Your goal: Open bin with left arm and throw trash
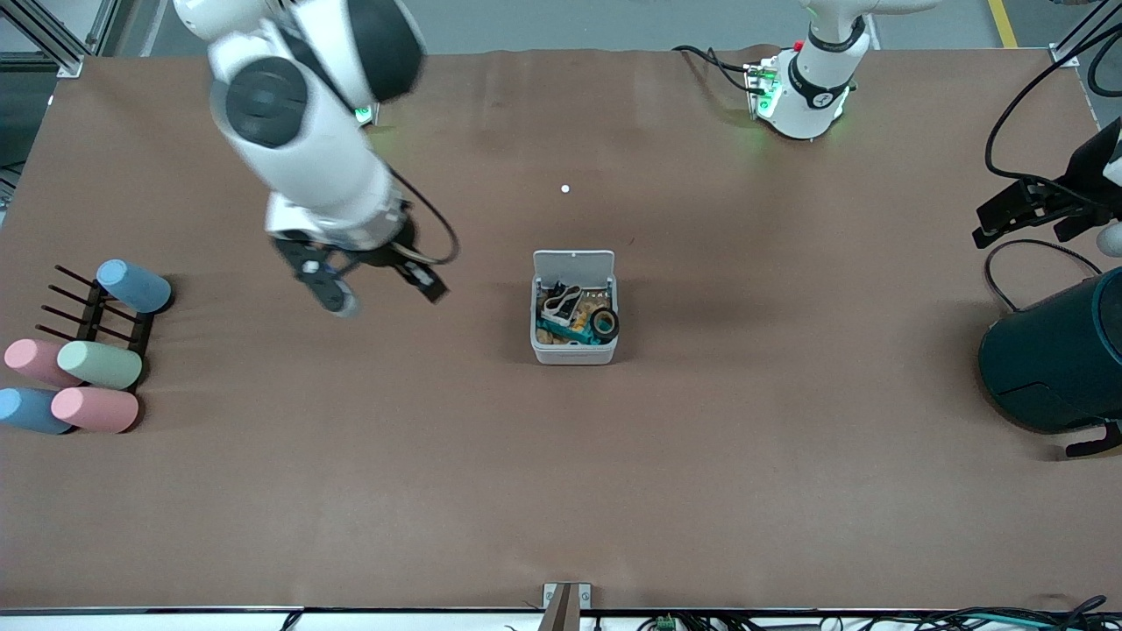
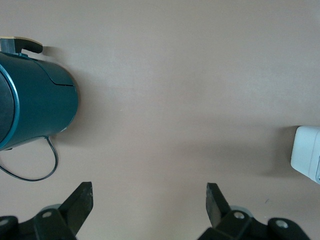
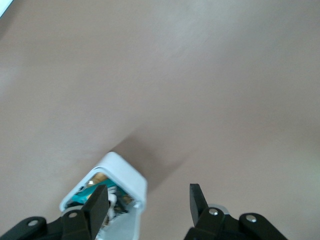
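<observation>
The small white bin (image 1: pixel 574 352) stands mid-table with its lid (image 1: pixel 574 264) tipped up and open. Trash lies inside it: a black tape roll (image 1: pixel 604 322), a pale rubber band (image 1: pixel 561 303) and other bits. My right gripper (image 1: pixel 390 300) hangs open and empty above the table beside the bin, toward the right arm's end. In the right wrist view the bin (image 3: pixel 125 172) shows by the open right gripper (image 3: pixel 148 193). My left gripper (image 1: pixel 1024 230) waits open and empty above the left arm's end of the table. The left wrist view shows that gripper (image 2: pixel 150 193) over bare table, with the bin (image 2: pixel 306 155) at the frame's edge.
A large dark teal round container (image 1: pixel 1052 359) lies at the left arm's end, also in the left wrist view (image 2: pixel 35 105), with a black cable by it. Several pastel cylinders (image 1: pixel 96 364) and a black rack (image 1: pixel 96 311) sit at the right arm's end.
</observation>
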